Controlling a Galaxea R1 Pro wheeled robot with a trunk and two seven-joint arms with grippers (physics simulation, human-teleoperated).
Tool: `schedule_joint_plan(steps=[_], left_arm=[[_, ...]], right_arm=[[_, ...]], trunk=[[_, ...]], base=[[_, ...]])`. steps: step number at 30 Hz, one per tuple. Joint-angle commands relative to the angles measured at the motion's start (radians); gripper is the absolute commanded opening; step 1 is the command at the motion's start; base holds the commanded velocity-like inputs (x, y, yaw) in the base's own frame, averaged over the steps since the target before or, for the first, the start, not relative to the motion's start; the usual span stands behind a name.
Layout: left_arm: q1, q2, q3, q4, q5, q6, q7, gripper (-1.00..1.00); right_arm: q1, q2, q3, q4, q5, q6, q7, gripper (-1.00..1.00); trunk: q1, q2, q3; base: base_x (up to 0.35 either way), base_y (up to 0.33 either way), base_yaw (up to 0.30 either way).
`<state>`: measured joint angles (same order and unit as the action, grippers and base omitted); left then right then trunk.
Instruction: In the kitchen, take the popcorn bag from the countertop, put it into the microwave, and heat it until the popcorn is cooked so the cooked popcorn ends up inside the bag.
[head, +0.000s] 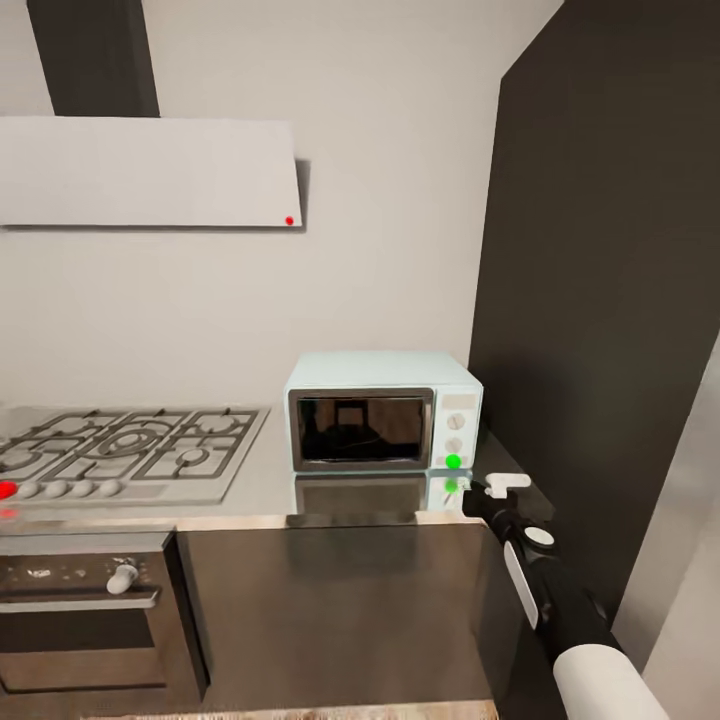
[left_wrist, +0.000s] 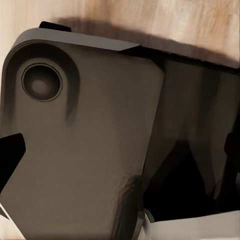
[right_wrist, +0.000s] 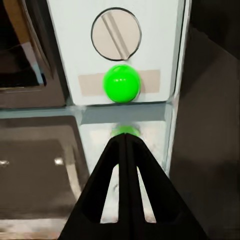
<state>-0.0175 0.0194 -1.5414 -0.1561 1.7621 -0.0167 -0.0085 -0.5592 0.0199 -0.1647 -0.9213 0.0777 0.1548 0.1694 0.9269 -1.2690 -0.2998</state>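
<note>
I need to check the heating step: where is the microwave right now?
In the head view the microwave sits on the countertop right of the gas hob, beside the dark tall cabinet, with the right gripper near its green light.

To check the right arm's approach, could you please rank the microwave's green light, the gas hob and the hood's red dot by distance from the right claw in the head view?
1. Green light, just beside the right claw.
2. Gas hob, across the countertop on the left.
3. Hood's red dot, high on the wall.

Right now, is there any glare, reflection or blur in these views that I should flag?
Head view: the glossy countertop mirrors the microwave and its green light. Right wrist view: sharp, with the light reflected above the shut right gripper. Left wrist view: soft and smeared, dark shapes hard to identify.
</note>
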Motion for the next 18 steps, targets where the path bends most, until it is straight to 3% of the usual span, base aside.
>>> schedule_joint_plan(steps=[1, 12, 14, 18], left_arm=[[-0.001, 0.001, -0.008, -0.002, 0.01, -0.002, -0.001, 1.0], [-0.001, 0.001, -0.009, -0.002, 0.01, -0.001, -0.001, 1.0], [-0.001, 0.002, -0.008, -0.002, 0.01, 0.0, -0.001, 1.0], [-0.001, 0.002, -0.008, -0.002, 0.011, 0.0, -0.001, 1.0]], right_arm=[[-0.001, 0.002, -0.006, -0.003, 0.008, 0.01, 0.01, -1.0], [-0.001, 0.003, -0.006, 0.006, 0.004, 0.014, 0.006, -1.0], [-0.001, 0.002, -0.006, 0.171, 0.004, 0.005, 0.0, -1.0], [-0.001, -0.014, -0.005, 0.365, 0.037, -0.003, 0.0, -1.0]], trunk=[[-0.001, -0.001, -0.001], [-0.001, -0.001, -0.001], [-0.001, -0.001, -0.001], [-0.001, -0.001, -0.001]], base=[[-0.329, 0.0, 0.0], [-0.343, 0.0, 0.0], [-0.172, 0.0, 0.0], [-0.019, 0.0, 0.0]])
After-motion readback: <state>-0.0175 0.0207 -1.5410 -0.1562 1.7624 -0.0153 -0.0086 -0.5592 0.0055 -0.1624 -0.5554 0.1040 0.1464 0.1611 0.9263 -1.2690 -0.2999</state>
